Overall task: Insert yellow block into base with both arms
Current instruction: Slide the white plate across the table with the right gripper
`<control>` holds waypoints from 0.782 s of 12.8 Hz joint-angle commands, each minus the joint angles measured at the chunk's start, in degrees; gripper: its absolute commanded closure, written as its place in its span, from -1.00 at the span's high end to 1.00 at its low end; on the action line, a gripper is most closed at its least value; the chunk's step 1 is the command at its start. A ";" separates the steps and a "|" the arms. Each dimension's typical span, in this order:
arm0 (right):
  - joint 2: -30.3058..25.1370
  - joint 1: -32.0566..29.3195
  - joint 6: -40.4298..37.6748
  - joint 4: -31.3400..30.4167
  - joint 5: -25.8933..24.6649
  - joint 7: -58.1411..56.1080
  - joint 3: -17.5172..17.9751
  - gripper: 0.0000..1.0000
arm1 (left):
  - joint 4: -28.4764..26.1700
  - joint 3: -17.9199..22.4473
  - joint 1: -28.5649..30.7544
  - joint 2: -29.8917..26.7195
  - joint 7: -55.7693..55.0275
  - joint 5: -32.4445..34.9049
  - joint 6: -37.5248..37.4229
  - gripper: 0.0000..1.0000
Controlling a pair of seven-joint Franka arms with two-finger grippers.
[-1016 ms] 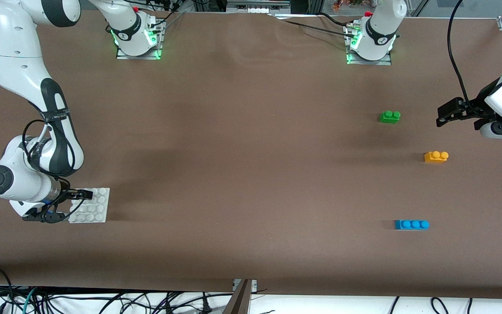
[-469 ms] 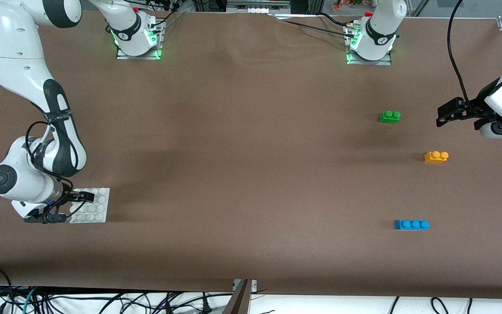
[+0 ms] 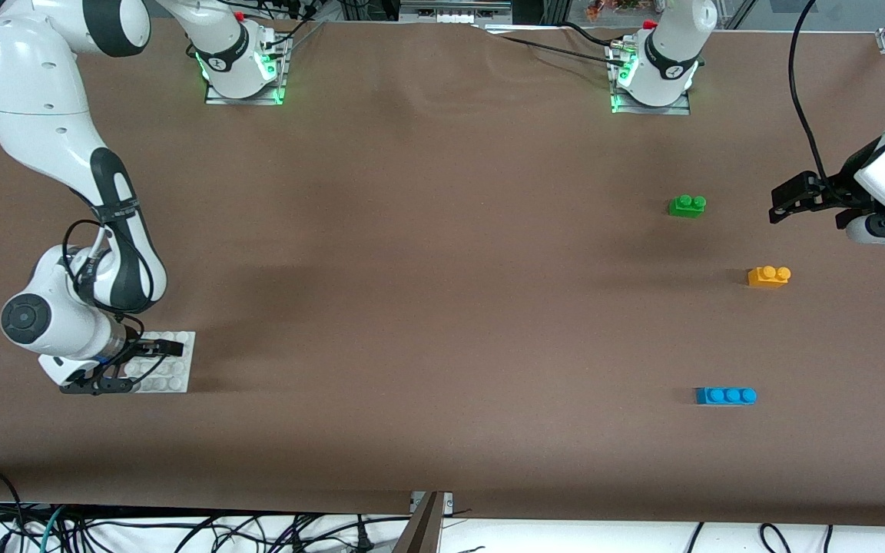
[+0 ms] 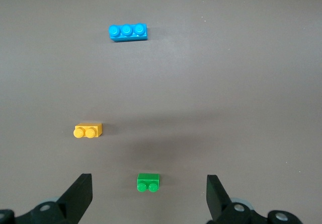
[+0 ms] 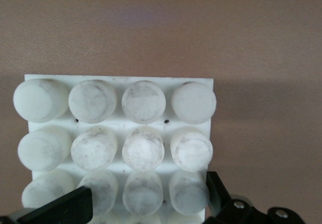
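The right arm's black two-finger gripper sits low at the flat white studded plastic base, its fingers spread to either side of the plate's edge without clamping it. The left gripper hangs wide open and empty over the table, while the small yellow-orange two-stud block lies untouched on the brown tabletop toward the left arm's end, between a green two-stud brick and a longer blue three-stud brick.

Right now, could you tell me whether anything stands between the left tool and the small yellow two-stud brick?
Nothing visible does. The open left tool hangs over bare brown table; the small yellow two-stud brick lies alone. The green brick sits aside, toward the left arm's end.
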 commanded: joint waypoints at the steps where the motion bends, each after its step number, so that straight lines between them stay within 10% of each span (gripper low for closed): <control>1: 1.36 2.50 1.12 0.18 0.27 2.47 0.31 0.99 | 1.61 -0.26 0.10 0.68 0.28 0.76 -1.26 1.00; 10: 1.27 11.28 1.03 0.44 2.46 11.15 3.13 0.99 | 1.70 -0.26 0.10 0.68 0.19 0.76 -1.26 1.00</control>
